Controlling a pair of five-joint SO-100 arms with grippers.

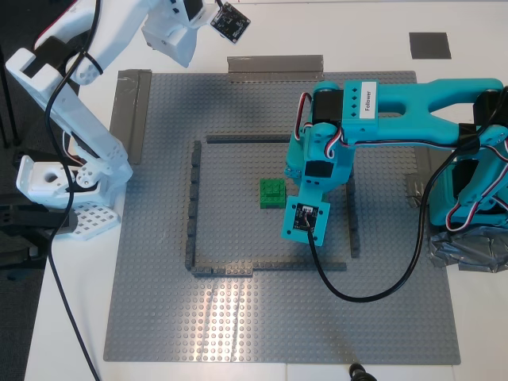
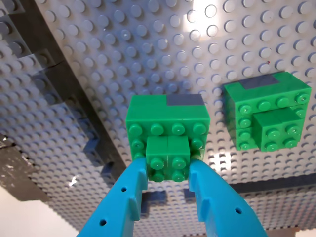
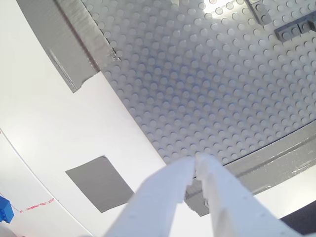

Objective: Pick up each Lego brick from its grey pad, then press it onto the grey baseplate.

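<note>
In the first wrist view, my first gripper [image 2: 168, 170], the teal one, is shut on a small green Lego brick [image 2: 168, 159]. That brick rests on a larger green block [image 2: 165, 123] standing on the grey baseplate [image 2: 148, 44]. A second green stack [image 2: 269, 116] stands beside it. In the exterior view a green cluster [image 1: 273, 193] shows inside the dark grey frame [image 1: 193, 206], and the teal arm [image 1: 317, 159] hides its own jaws. My second gripper [image 3: 194, 165], the white one, is shut on nothing above the baseplate's corner [image 3: 197, 74]. A bare grey pad [image 3: 98, 182] lies nearby; another grey pad [image 1: 429, 44] lies at the exterior view's top right.
Grey tape strips [image 1: 275, 65] [image 1: 131, 111] hold the baseplate's [image 1: 238, 317] edges. A black cable [image 1: 373, 294] loops over the plate from the teal wrist. The white arm's base [image 1: 63, 182] stands at the exterior view's left, and the teal arm's taped base [image 1: 468, 250] at its right.
</note>
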